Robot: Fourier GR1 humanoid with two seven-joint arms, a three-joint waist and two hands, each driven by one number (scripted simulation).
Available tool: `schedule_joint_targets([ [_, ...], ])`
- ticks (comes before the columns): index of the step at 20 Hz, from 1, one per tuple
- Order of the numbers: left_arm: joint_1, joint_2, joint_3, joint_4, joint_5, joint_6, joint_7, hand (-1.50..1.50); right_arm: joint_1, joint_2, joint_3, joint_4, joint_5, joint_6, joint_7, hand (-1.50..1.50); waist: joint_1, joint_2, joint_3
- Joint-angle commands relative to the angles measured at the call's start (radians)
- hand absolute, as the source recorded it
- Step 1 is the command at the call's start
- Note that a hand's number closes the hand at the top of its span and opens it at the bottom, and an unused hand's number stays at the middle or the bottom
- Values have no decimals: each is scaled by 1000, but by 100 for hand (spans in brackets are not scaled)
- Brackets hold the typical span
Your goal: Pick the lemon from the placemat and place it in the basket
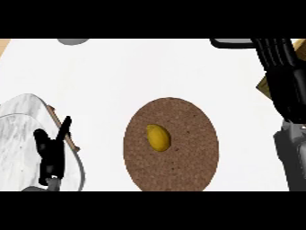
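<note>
The lemon (158, 137) lies left of centre on the round placemat (181, 166). My right robot hand (289, 76) hangs open, empty. I'd judge the lemon light, firm, roll-prone; I'd grasp across its middle.

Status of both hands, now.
Left hand: open, holding nothing, resting at lower left.
Right hand: open, fingers straight, holding nothing.

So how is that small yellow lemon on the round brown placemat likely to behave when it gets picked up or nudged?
The small yellow lemon looks rounded and elongated, so a nudge would probably roll it sideways. The round brown placemat looks rough, which may slow a roll. It seems small and rigid, likely light and not floppy. Neither robot hand touches it.
</note>
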Motion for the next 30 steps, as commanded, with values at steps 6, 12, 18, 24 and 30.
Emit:
schedule_joint_targets([
  [6,289,270,-102,-541,-97,-41,35,0,-152,184,169,128,-246,253,-43,150,169,6,-12],
  [12,149,276,-13,-500,-43,-66,59,0,-223,144,485,46,-8,497,-289,-150,75,-2,-26],
  [18,65,283,62,-378,18,-111,99,0,-183,215,620,47,138,403,-255,-150,5,-22,-30],
  [24,15,291,83,-326,33,-138,111,0,-401,125,589,39,243,453,35,-150,0,-30,-32],
  [30,-65,278,90,-270,18,-142,108,0,-655,-26,435,65,345,537,249,-150,0,-29,-29],
])
